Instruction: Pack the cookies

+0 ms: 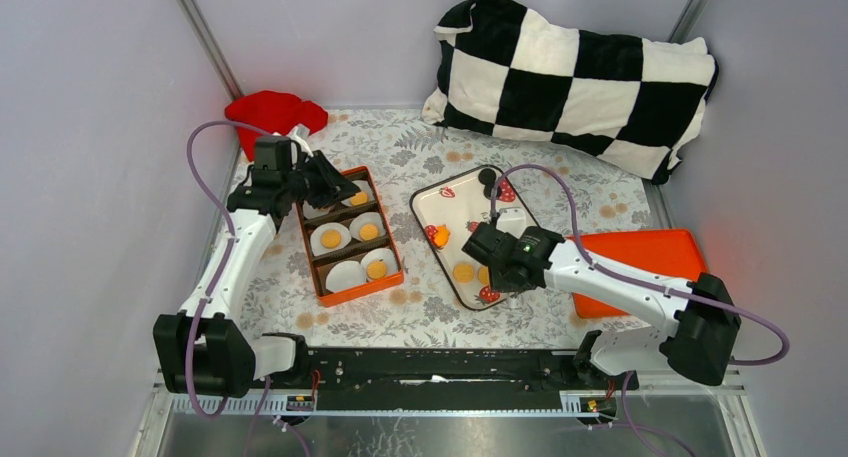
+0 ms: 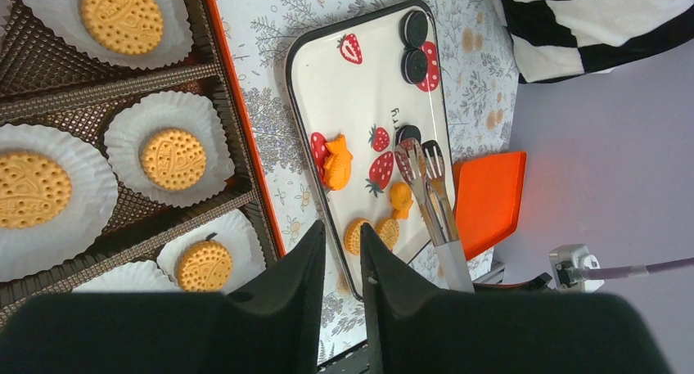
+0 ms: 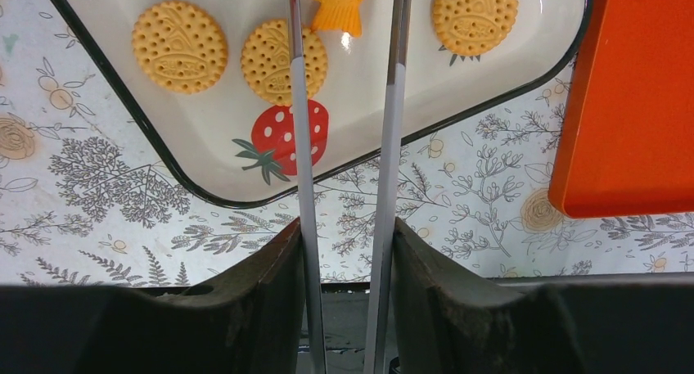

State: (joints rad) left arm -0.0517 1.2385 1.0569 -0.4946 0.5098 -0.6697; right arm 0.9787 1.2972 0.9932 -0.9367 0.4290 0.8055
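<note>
The right tool is nearest, clenched on a pair of metal tongs whose two arms run out over the near end of the white tray. Three round golden cookies lie there beside a printed strawberry. An orange fish-shaped piece sits between the tong arms, which stand apart. The tong tips leave the right wrist view. From the left wrist view the forked ends reach just past that piece, close to a black cookie. An orange panel lies on the table just beside the tray.

To the left stands the orange box, divided into compartments lined with white paper cups. Most cups already hold one round cookie; the near-left cup looks empty.

Farther along the tray lie two more black cookies. The left tool hovers over the far end of the box, released, with a slim gap between its fingers and nothing in it. A checked pillow sits at the back.

The step in hand appears to be picking from the tray. Next, the tongs need to settle around one cookie and squeeze gently. They then lift it level and carry it across to the empty cup without nudging the filled ones.
</note>
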